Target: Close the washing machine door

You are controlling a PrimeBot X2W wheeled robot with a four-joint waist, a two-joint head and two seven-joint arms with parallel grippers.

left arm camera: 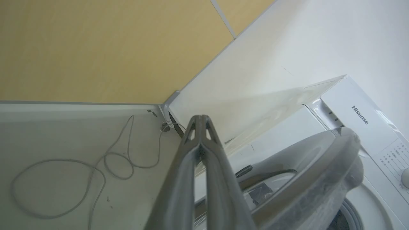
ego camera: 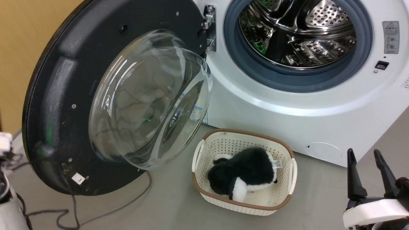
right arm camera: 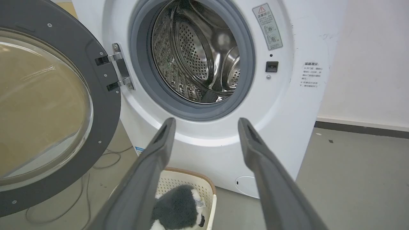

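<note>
Pushing the washing machine door [ego camera: 54,95] round on its hinge [ego camera: 209,28] seems to me the step in hand. The door stands wide open at the left of the washing machine [ego camera: 255,105], and its glass bowl [ego camera: 143,102] faces toward the room.

The left gripper [left arm camera: 200,119] is on the outer side of the door, close by the glossy rim. Its two fingers are pressed together with nothing between them. I cannot tell if it already touches the rim. The right gripper [ego camera: 363,153] hangs low at the right, well apart from the door. Its jaws are spread wide and they hold nothing.

To do it well, I think the left arm should press on the rim far from the hinge, not on the glass. It should follow the arc of the door and not push in a straight line. At the end a firm press is needed, so that the catch goes into the latch slot [ego camera: 381,65] and the bowl sits inside the grey gasket [ego camera: 249,70].

A cream basket [ego camera: 289,153] with a black and white plush toy [ego camera: 243,172] stands on the floor just before the machine, under the path of the door. It looks low enough to pass over, but I am not sure. A grey cable [ego camera: 96,217] lies loose on the floor below the door, near the yellow wall [ego camera: 25,48]. The steel drum [ego camera: 297,32] looks empty, so nothing sticks out to block the closing.
</note>
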